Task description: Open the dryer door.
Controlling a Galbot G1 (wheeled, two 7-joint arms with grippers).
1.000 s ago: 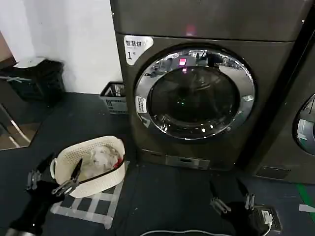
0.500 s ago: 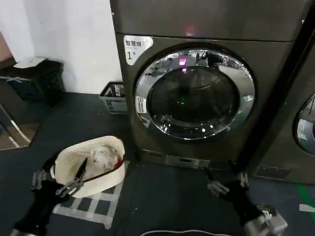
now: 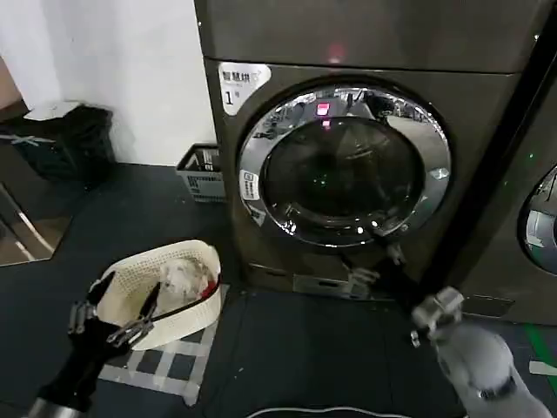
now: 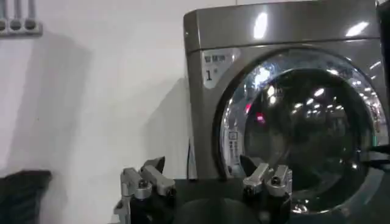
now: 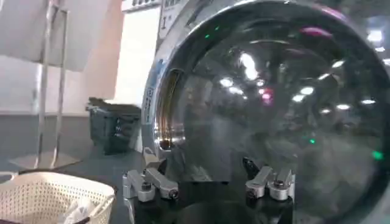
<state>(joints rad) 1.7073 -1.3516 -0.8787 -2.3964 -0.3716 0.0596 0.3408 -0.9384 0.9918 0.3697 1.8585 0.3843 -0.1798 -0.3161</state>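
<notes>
Right gripper [image 3: 376, 266], fingers spread and empty, sits just below the closed chrome-ringed, dark-glass round dryer door [image 3: 344, 165]; left gripper [image 3: 117, 309], open and empty, hovers at the white woven laundry basket [image 3: 187, 320].

Head cam looks forward and down at the dryer door [image 3: 344, 165] from mid range, floor included. Left wrist cam sits low and farther back, facing the door [image 4: 301, 131] and wall. Right wrist cam faces it close up [image 5: 268, 103]. All three share the door.
</notes>
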